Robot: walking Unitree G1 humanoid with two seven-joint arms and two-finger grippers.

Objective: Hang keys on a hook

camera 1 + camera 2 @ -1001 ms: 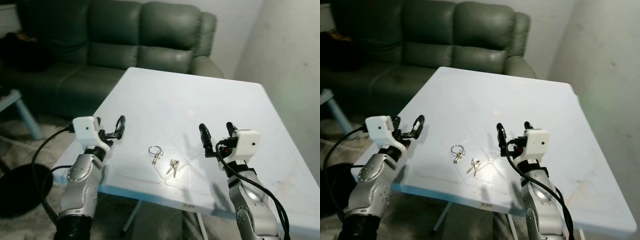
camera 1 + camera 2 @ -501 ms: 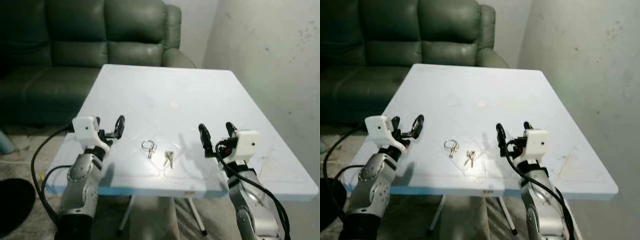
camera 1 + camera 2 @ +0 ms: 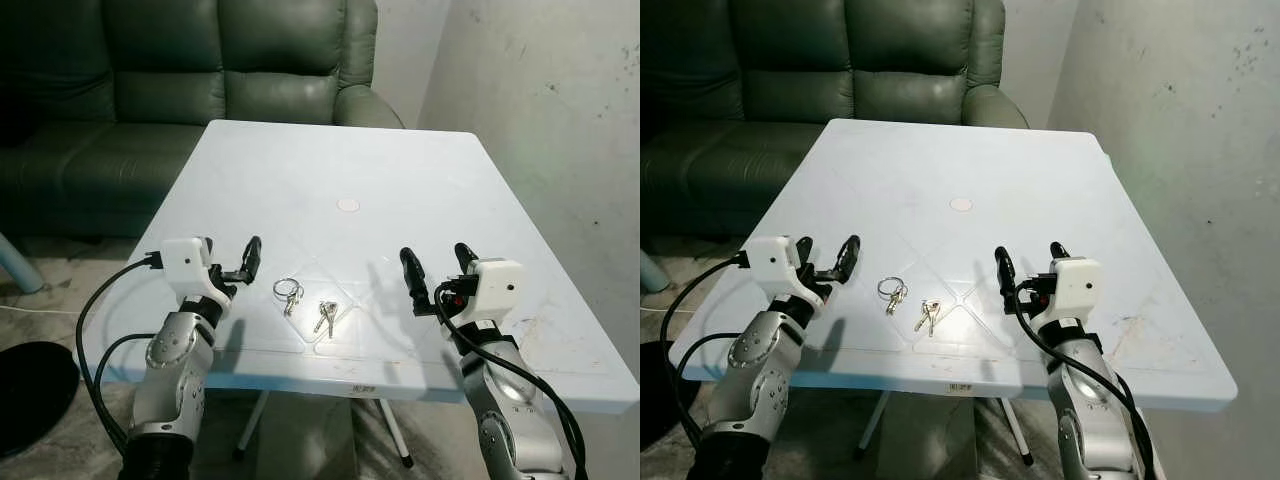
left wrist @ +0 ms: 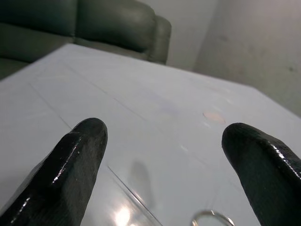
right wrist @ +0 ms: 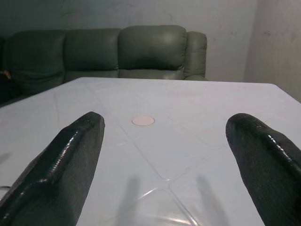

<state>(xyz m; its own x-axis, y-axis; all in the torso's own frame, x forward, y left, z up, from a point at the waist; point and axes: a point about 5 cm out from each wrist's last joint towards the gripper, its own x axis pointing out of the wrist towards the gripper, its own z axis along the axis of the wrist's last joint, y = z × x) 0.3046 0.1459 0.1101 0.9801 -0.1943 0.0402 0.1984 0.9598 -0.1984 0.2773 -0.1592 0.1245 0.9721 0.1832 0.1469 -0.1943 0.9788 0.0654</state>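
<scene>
Two small bunches of keys lie on the white table (image 3: 440,190) near its front edge: a key ring (image 3: 288,292) and, just to its right, a second pair of keys (image 3: 324,315). My left gripper (image 3: 232,262) hovers open just left of the key ring, fingers pointing across the table. In the left wrist view the ring's rim (image 4: 211,217) lies near the gripper (image 4: 162,132). My right gripper (image 3: 435,262) is open too, to the right of the keys and apart from them. Nothing sits between its fingers (image 5: 75,155).
A small round disc (image 3: 348,205) lies on the middle of the table. A dark green sofa (image 3: 200,60) stands behind the table. A pale wall (image 3: 560,100) runs along the right. On the floor at left is a black round object (image 3: 30,385).
The whole picture has shifted as the camera moved, and the table now sits squarer in view. The keys lie as before and both grippers stay open.
</scene>
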